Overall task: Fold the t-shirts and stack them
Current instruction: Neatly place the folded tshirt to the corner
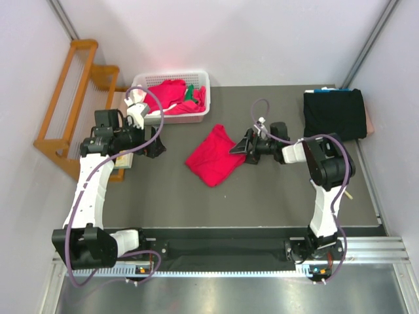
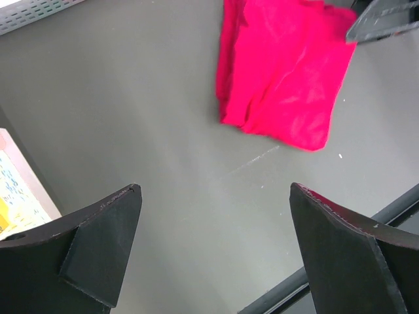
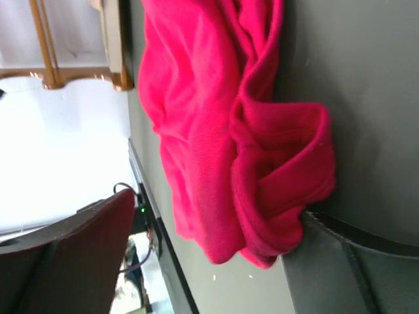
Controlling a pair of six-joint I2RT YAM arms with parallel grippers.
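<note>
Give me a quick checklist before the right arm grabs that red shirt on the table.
1. Right gripper open: ok.
2. Red t-shirt between its fingers: ok, a bunched fold sits between them in the wrist view.
3. Left gripper open and clear of the shirt: ok.
4. Shirt lying flat: not ok, it is crumpled.
5. Only one layer in the grip: cannot tell.
6. Black t-shirt folded, out of the way at the far right: ok.

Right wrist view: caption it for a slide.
Open right gripper straddles the bunched edge of a red t-shirt on the table.
</note>
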